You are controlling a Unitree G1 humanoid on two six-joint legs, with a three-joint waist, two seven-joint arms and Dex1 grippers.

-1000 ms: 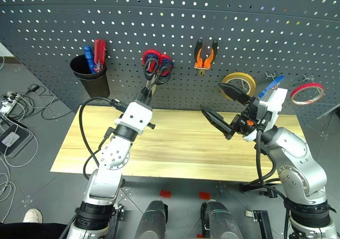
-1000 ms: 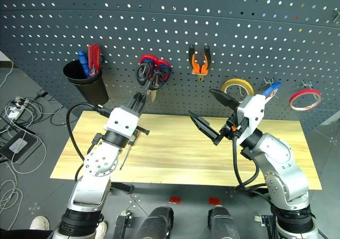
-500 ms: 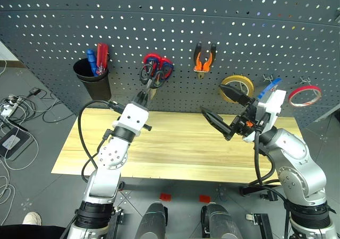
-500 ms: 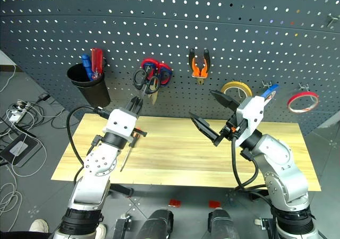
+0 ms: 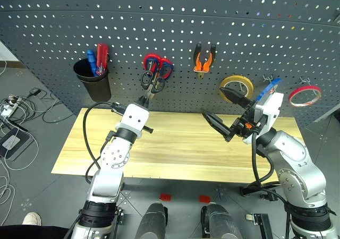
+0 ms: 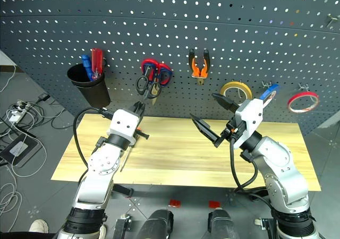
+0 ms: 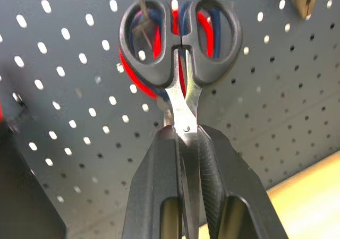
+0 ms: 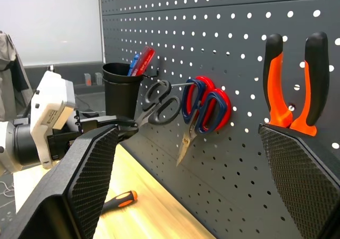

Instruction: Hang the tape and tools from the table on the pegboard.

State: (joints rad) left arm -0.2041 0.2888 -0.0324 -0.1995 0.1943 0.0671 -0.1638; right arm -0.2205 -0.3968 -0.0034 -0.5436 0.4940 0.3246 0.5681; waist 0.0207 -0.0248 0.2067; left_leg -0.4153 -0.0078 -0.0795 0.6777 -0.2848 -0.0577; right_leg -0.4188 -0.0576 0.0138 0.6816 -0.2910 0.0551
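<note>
Left gripper (image 7: 188,143): my fingers pinch the scissors (image 7: 180,53) blades, handles at the pegboard (image 5: 170,16) hook.
Right gripper (image 5: 227,114): mine gapes wide, right of the scissors.

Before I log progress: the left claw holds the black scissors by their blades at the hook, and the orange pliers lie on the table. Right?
Not quite. The orange pliers hang on the pegboard, as the left eye view shows. The left claw does hold the black scissors by their blades at the hook.
</note>
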